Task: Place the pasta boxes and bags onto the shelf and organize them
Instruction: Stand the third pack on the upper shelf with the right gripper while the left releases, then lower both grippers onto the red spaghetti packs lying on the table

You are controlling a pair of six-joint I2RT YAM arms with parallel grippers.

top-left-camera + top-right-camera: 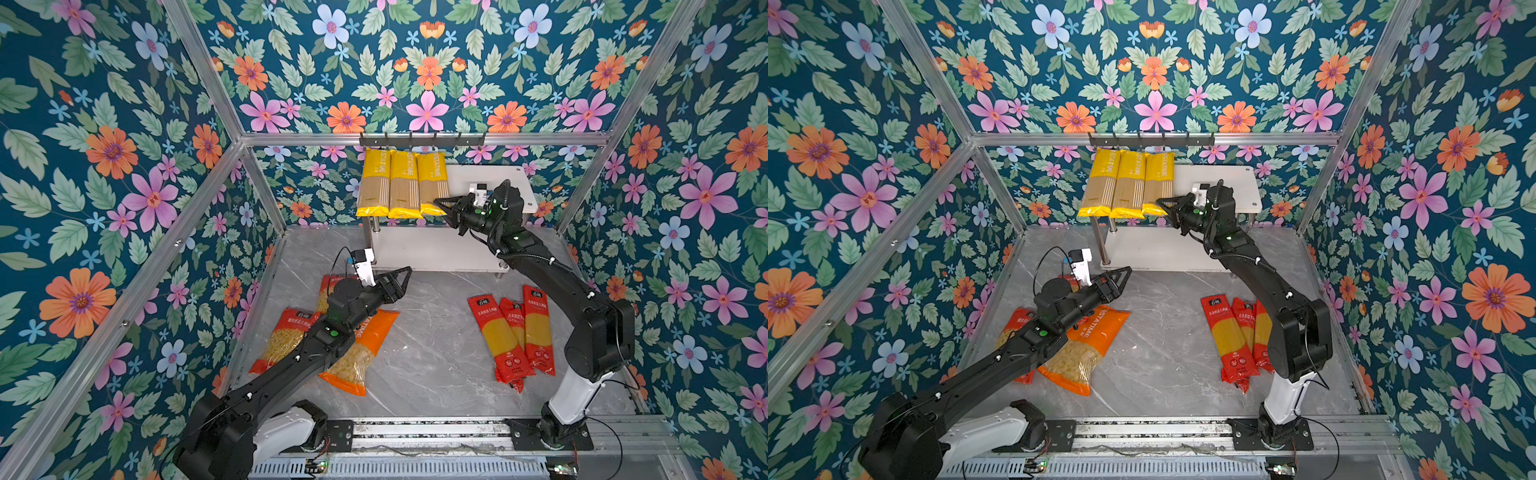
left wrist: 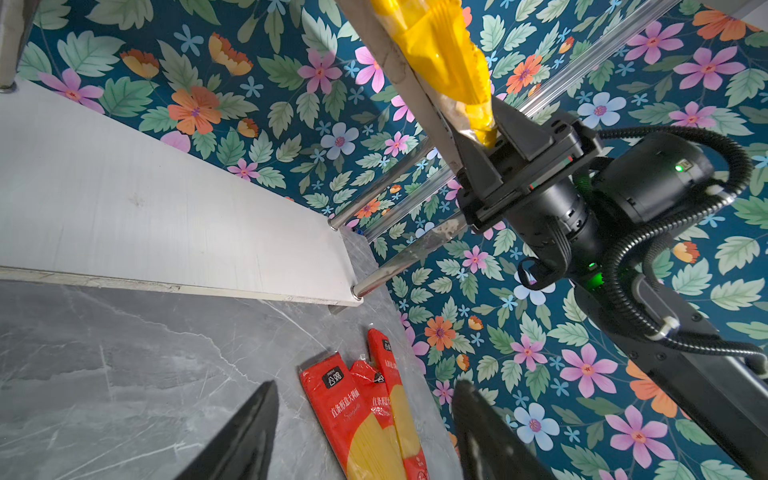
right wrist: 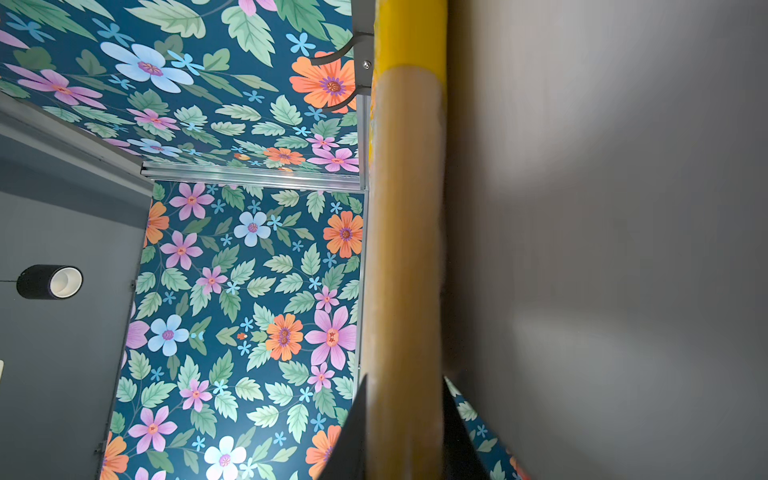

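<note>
Yellow pack (image 3: 405, 249) tight between right fingers (image 3: 352, 444)

- Three long yellow plastic packs (image 1: 405, 183): white capitals run lengthwise on the yellow top part. "STATIME" reads in both top views; the first letters are cut off.
- Orange plastic macaroni bag (image 1: 1088, 349): the same "STATIME" in capitals, its start covered.
- Long red plastic spaghetti packs (image 2: 353, 415): a small black label with white "公鸡", then white "直条形意大利面" down the pack and "Spaghetti" in script, seen in the left wrist view.
- Squat red plastic macaroni bag (image 1: 286, 336): a black label and a white Chinese line, too small to read.
</note>
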